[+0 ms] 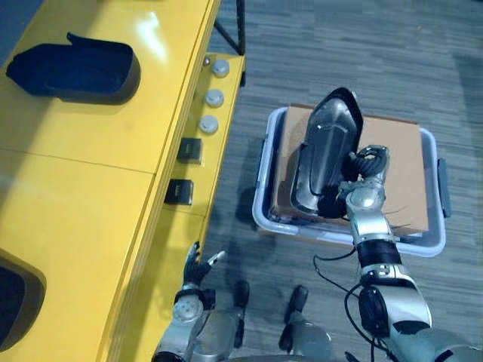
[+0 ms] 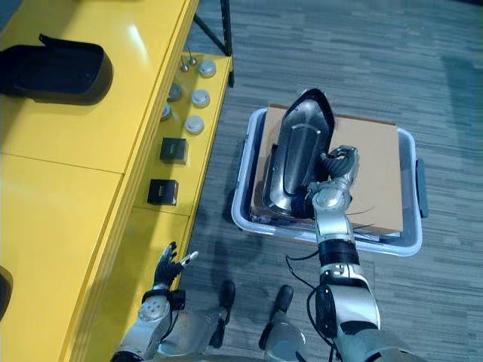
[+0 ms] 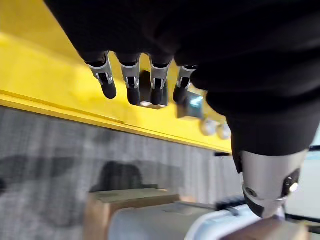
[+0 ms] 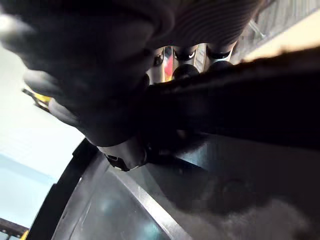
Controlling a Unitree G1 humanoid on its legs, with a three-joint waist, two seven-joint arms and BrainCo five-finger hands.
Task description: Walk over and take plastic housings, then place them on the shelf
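My right hand [image 1: 364, 188] has its fingers clamped on a dark plastic housing [image 1: 324, 147], centre frame, over the grey bin [image 1: 263, 177]. My left hand [image 1: 198, 271] is lower left, fingers apart, empty. A second housing [image 1: 72, 72] lies on the yellow shelf [image 1: 90, 188], upper left. As I read it, the carry and placing are left.

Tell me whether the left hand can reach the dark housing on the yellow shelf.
Probably not yet: the left hand hangs open beside the shelf edge, well short of the housing.
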